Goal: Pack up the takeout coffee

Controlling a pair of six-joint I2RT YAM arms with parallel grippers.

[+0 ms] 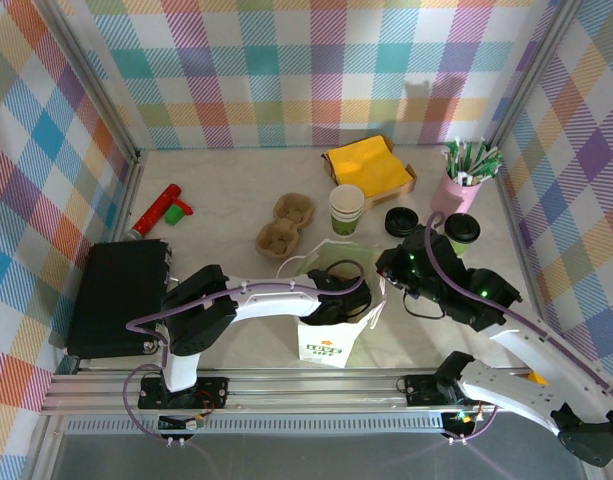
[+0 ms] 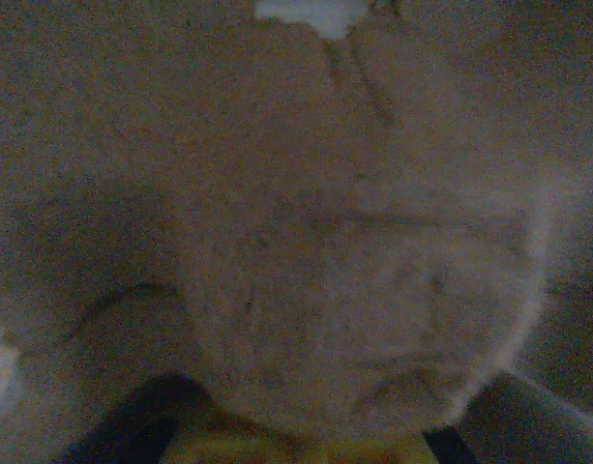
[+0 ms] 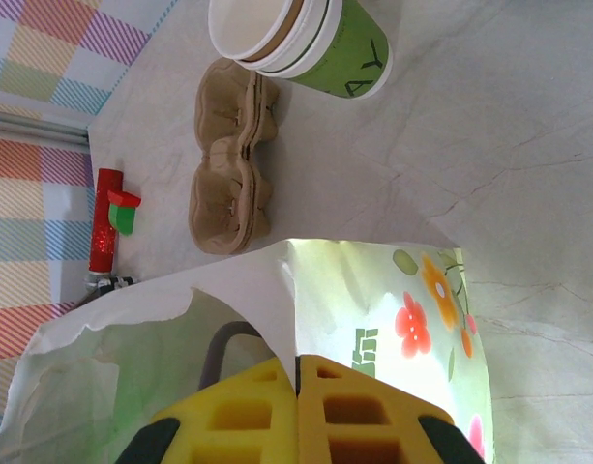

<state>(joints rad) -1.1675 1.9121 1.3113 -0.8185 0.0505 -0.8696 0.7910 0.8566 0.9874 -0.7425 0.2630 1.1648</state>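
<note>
While my left gripper [image 2: 306, 449] sits closed inside the paper bag [image 1: 326, 345], its hold unclear, my right gripper [image 3: 298, 406] is pressed shut at the rim; the lidded takeout coffee [image 1: 462, 230] stands at the bag's two o'clock.

Cup: small paper cup with a green side [image 1: 458, 246], standing upright; seen from above, only a strip of green shows beneath its lid.
Lid: round black plastic lid [image 1: 462, 228], seated level on the cup's mouth and closing it.
Place: right part of the pale marbled surface [image 1: 236, 200], closer to the far edge than the near one, short of the right edge.
</note>
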